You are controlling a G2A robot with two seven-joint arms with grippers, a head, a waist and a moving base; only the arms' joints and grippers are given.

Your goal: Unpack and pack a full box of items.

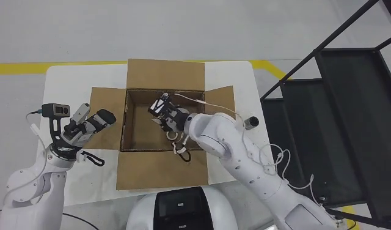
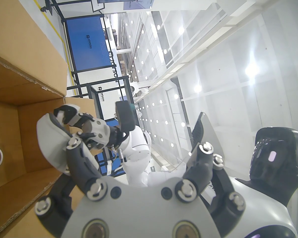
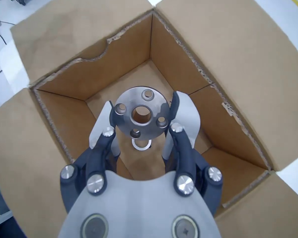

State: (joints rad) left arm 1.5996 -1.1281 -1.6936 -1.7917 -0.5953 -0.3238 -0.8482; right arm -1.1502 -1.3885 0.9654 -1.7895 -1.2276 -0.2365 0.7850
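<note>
1. Flange (image 3: 154,107): a round metal disc with a centre bore and four bolt holes. The right gripper (image 3: 141,105) holds it level, its fingers clamped on the rim from both sides.
2. It hangs at the open box (image 3: 188,75), apart from the walls and above the floor. I cannot tell whether it is below the rim.
3. Ring (image 3: 141,144): small and white, lying flat on the box floor under the flange and not touching it. It is the one other item I can make out in the box.
4. The box flaps are all folded outward over the bench (image 1: 67,83).
5. The left gripper (image 1: 91,121) sits outside the box by the outer edge of the left flap, fingers spread and holding nothing.
6. Progress, as I judge it: the box is nearly bare, so this is either the tail of unpacking or the start of packing. The pictures do not settle which way the flange is headed.
7. If it is unpacking, little of it seems left to do.
</note>
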